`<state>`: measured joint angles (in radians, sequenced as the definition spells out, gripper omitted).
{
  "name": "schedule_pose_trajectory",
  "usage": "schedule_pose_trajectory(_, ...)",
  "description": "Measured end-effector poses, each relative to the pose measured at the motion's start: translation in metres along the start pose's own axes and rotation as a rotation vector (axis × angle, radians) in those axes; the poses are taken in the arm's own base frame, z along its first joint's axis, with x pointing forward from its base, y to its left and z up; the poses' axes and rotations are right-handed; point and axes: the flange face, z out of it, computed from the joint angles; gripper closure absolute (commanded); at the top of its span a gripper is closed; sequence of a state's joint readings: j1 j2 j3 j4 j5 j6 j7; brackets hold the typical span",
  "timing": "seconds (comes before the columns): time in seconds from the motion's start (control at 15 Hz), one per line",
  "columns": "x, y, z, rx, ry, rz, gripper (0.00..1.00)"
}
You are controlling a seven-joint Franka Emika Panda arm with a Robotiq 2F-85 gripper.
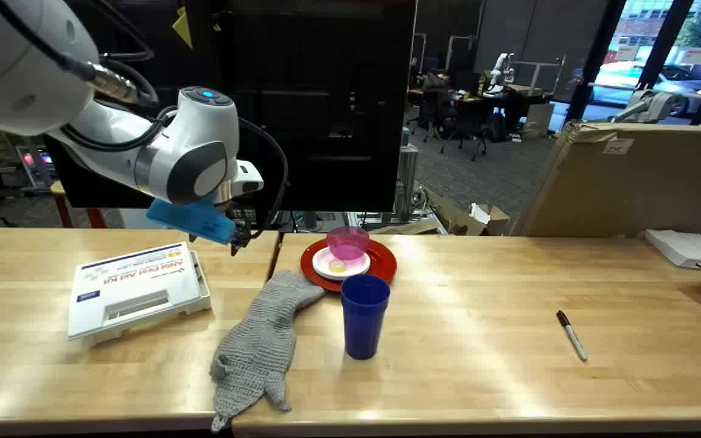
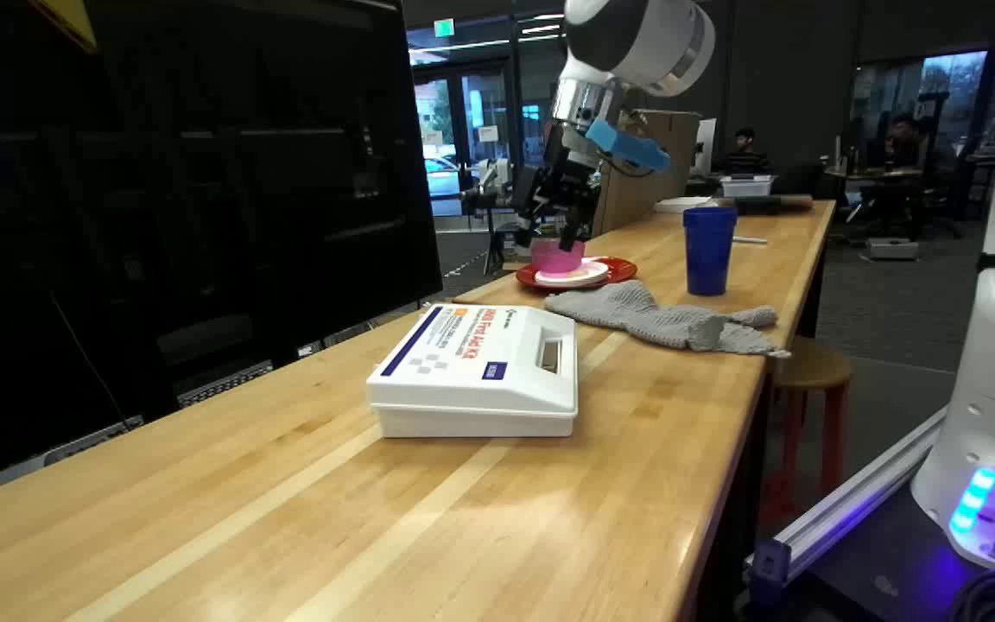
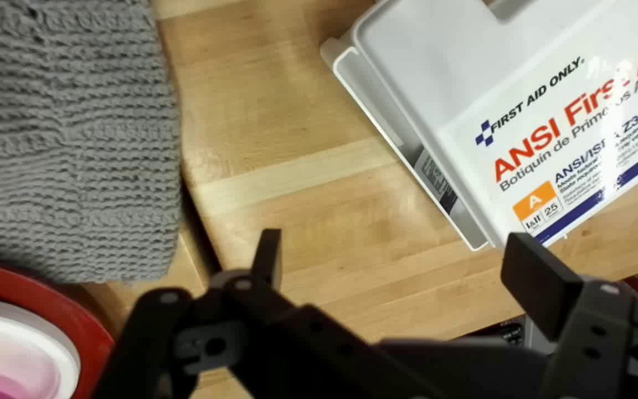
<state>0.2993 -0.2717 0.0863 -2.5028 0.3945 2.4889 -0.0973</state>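
Our hand (image 3: 402, 266) is nearest, low in the wrist view, fingers spread wide above the worktop (image 3: 330, 221). We've the white first-aid kit (image 3: 524, 127) in upper R, grey knit piece (image 3: 70, 144) upper L, red plate (image 3: 67, 318) lwr L w/ white plate (image 1: 324, 264) + pink bowl (image 1: 348, 240) stacked on it. In an exterior view, blue cup (image 1: 364, 322) stands nr lwr ctr; marker (image 1: 571, 336) lies lwr R.

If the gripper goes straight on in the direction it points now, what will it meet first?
Most likely the table: in the wrist view the gripper, jaws open, aims between the kit and the grey knit. One jaw might brush the kit's corner; depth is unclear.
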Motion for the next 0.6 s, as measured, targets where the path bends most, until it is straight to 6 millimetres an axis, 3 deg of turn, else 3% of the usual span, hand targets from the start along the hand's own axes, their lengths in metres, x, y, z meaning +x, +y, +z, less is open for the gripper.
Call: schedule_pose_trajectory(0.6,0.011,0.013,0.008,-0.011,0.018,0.04,0.0)
